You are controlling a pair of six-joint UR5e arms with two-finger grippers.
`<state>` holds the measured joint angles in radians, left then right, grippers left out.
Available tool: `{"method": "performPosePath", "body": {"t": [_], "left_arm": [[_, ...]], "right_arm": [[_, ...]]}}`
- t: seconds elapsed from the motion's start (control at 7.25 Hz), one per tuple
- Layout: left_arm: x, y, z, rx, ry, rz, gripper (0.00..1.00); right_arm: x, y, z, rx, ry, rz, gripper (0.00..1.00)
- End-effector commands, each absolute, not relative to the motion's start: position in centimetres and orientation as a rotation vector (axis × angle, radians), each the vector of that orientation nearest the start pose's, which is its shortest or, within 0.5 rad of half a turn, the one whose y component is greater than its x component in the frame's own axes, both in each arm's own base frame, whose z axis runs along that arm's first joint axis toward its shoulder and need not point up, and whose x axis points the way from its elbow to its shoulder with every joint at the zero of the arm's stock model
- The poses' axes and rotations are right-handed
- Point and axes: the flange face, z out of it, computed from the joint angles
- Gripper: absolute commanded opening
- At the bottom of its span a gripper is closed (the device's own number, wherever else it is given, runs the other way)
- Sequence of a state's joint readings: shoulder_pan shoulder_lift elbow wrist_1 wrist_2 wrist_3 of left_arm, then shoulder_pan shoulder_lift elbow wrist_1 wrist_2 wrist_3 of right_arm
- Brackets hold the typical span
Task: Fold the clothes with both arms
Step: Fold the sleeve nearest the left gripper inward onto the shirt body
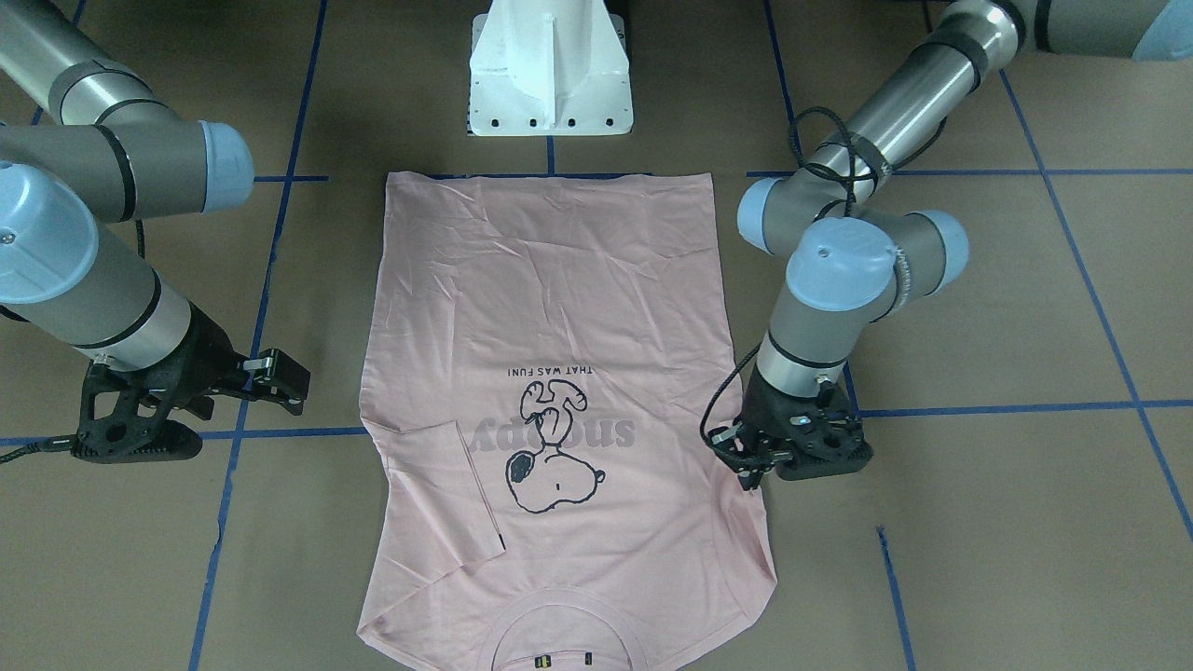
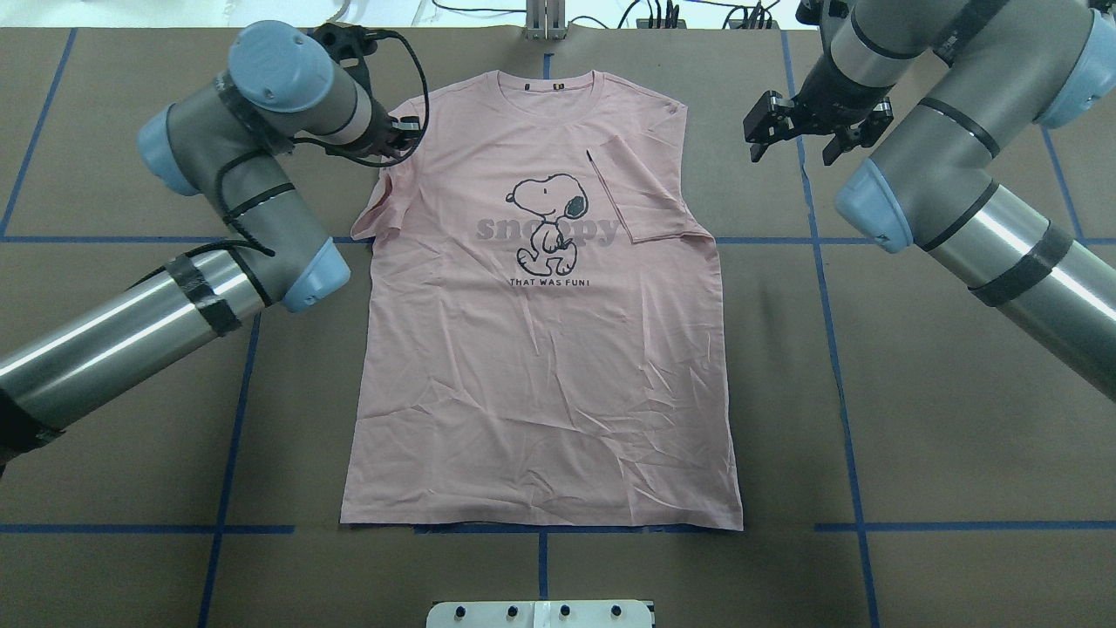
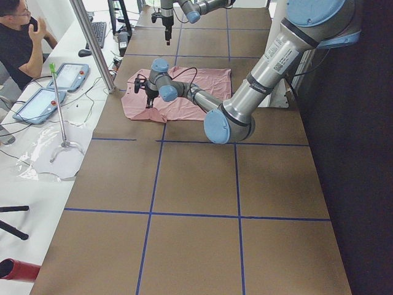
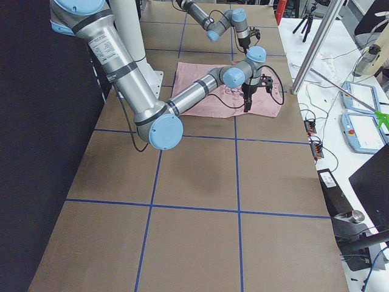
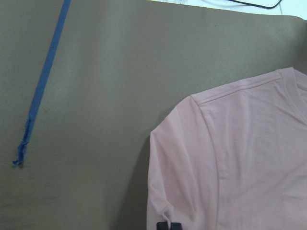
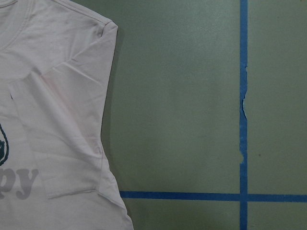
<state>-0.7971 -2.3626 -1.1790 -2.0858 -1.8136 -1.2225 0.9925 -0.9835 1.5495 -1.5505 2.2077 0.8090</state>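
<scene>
The brown table (image 2: 915, 419), ruled with blue tape lines, fills every view, and its edges are cut off in most of them. My left arm (image 2: 131, 323) comes in low from the left and my right arm (image 2: 1003, 235) from the right. Both reach to the far end, and their upper links run out of the overhead view. The pale pink T-shirt (image 2: 540, 384) lies flat and face up in the middle of the table. Its hem is near my white pedestal base (image 1: 550, 75) and its collar is at the far end, where the front view clips the neckline. My right gripper (image 2: 791, 155) hangs over bare table just right of the shirt's right shoulder, with its jaws apart and nothing between them. My right wrist camera shows none of its fingers. My left gripper (image 1: 748, 466) is down at the shirt's left sleeve. My wrist covers that sleeve from overhead, and my left wrist camera catches only the two fingertips (image 5: 163, 225) at its bottom edge. They are pressed together on the sleeve hem. The right sleeve (image 2: 641, 196) is folded inward over the chest, stopping just short of the end of the grey "snoopy" lettering (image 2: 501, 229). The cartoon dog (image 2: 547, 218) stands over the middle letters. A small black tag (image 1: 501, 540) sits at the folded sleeve's corner, too small to read.
</scene>
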Motion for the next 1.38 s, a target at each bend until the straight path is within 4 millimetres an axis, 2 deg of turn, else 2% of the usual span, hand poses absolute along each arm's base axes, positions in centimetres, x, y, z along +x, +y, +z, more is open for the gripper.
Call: {"method": "performPosePath", "body": {"t": [0.0, 0.14, 0.41, 0.55, 0.69, 0.83, 0.96, 1.1, 1.24], "left_arm": [[53.6, -66.5, 24.5, 0.289, 0.914, -0.364, 0.00], [54.6, -67.3, 22.7, 0.293, 0.924, -0.367, 0.00], [54.6, -67.5, 23.4, 0.304, 0.949, -0.371, 0.00], [54.5, -67.5, 23.4, 0.318, 0.963, -0.358, 0.81], [55.0, -66.7, 23.5, 0.333, 0.998, -0.337, 1.00], [54.9, -66.4, 22.9, 0.341, 1.011, -0.333, 1.00], [53.8, -65.3, 22.1, 0.352, 1.041, -0.318, 1.00], [51.3, -62.8, 22.8, 0.362, 1.081, -0.301, 1.00], [49.5, -60.1, 23.7, 0.289, 1.090, -0.262, 1.00]], "right_arm": [[-31.6, -62.0, 32.3, 0.033, -0.833, 0.035, 1.00], [-31.6, -62.0, 32.5, 0.031, -0.832, 0.036, 1.00], [-31.8, -61.9, 32.7, 0.029, -0.829, 0.031, 1.00], [-31.9, -61.8, 32.7, 0.029, -0.829, 0.030, 1.00], [-32.1, -61.7, 32.7, 0.027, -0.829, 0.028, 1.00], [-32.2, -61.7, 32.7, 0.025, -0.829, 0.028, 1.00], [-32.1, -61.5, 32.8, 0.025, -0.829, 0.030, 1.00], [-31.6, -60.8, 32.5, 0.034, -0.841, 0.034, 1.00], [-30.8, -57.8, 33.4, 0.033, -0.862, 0.048, 1.00]]}}
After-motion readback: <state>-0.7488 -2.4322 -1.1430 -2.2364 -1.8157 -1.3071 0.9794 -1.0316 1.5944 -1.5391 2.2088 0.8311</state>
